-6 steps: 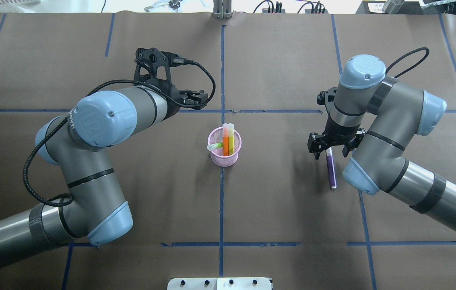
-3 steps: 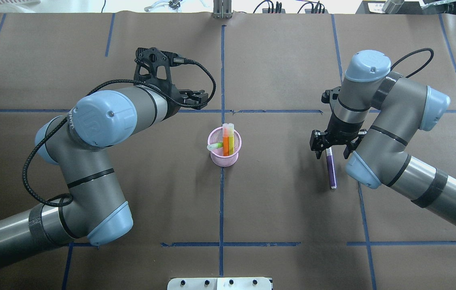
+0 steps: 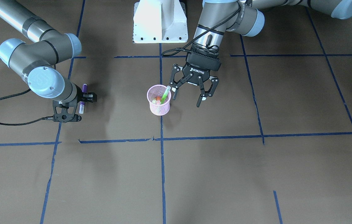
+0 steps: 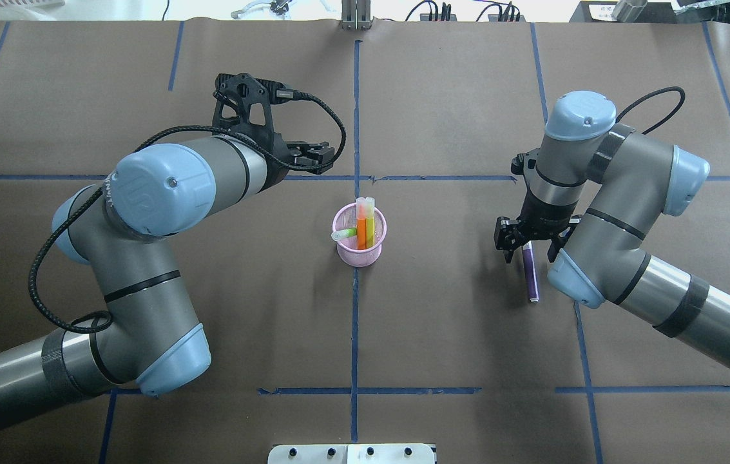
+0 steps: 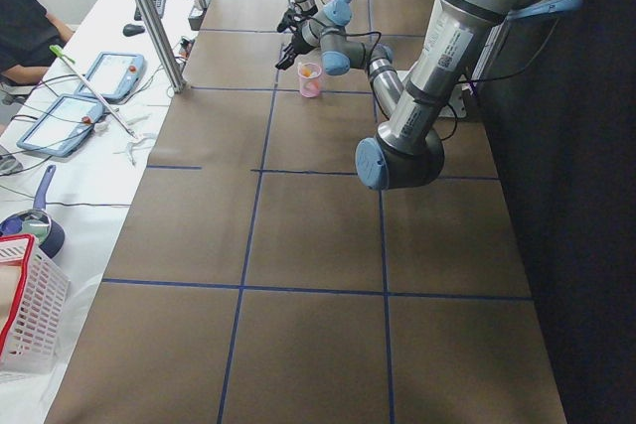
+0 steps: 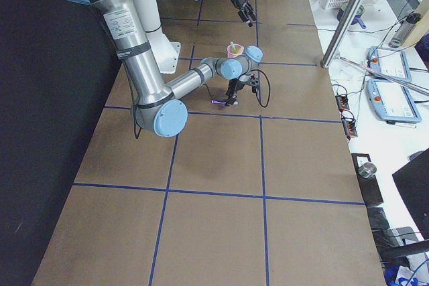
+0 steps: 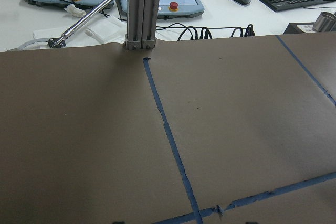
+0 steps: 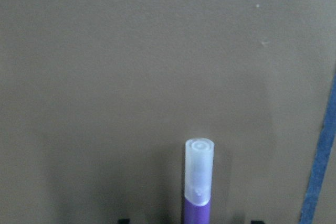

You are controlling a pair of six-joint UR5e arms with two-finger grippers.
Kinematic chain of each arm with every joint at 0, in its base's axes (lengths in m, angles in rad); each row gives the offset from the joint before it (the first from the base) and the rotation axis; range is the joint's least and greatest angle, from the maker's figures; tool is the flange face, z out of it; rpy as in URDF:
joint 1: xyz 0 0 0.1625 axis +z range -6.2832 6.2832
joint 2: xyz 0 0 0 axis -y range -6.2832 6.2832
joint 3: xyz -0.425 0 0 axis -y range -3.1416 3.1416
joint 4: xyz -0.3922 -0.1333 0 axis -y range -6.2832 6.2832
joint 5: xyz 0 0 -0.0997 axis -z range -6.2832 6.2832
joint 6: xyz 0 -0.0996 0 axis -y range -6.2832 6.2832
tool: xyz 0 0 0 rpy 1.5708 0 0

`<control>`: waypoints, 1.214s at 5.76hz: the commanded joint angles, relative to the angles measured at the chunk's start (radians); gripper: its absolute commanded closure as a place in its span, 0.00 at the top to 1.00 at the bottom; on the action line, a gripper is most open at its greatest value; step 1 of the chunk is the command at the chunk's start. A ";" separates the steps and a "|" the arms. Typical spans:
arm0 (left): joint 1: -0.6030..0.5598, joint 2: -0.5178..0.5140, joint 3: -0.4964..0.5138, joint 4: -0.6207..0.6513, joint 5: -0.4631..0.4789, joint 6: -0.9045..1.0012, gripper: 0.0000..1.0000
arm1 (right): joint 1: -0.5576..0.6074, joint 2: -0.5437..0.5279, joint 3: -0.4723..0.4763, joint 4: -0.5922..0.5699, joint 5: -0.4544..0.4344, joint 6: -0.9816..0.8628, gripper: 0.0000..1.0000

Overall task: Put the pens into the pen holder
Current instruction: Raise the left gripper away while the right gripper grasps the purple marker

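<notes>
The pink mesh pen holder (image 4: 361, 254) (image 3: 159, 107) stands at the table's middle with orange (image 4: 361, 233), yellow (image 4: 370, 227) and green (image 4: 343, 234) pens in it. A purple pen (image 4: 531, 274) (image 3: 84, 90) lies flat on the table off to the robot's right. My right gripper (image 4: 528, 248) (image 3: 82, 99) is low over its capped end, open, one finger on each side. The right wrist view shows the pale cap (image 8: 199, 174) between the spread fingertips, untouched. My left gripper (image 3: 188, 97) (image 4: 316, 156) hangs open and holds nothing, just beyond the holder on its left side.
The white robot base (image 3: 160, 21) sits at the near table edge. An aluminium post (image 7: 140, 9) stands at the far edge, with tablets, cables and a keyboard on the white bench behind it. Blue tape lines cross the brown table cover (image 4: 442, 322).
My right gripper has come down around the purple pen's capped end, after a small shift of the arm. The left arm has barely moved and the pen lies where it was.
</notes>
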 commanded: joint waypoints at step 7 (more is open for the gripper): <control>0.000 0.031 -0.044 0.000 -0.001 0.002 0.82 | 0.048 0.013 0.228 0.002 -0.073 0.112 0.00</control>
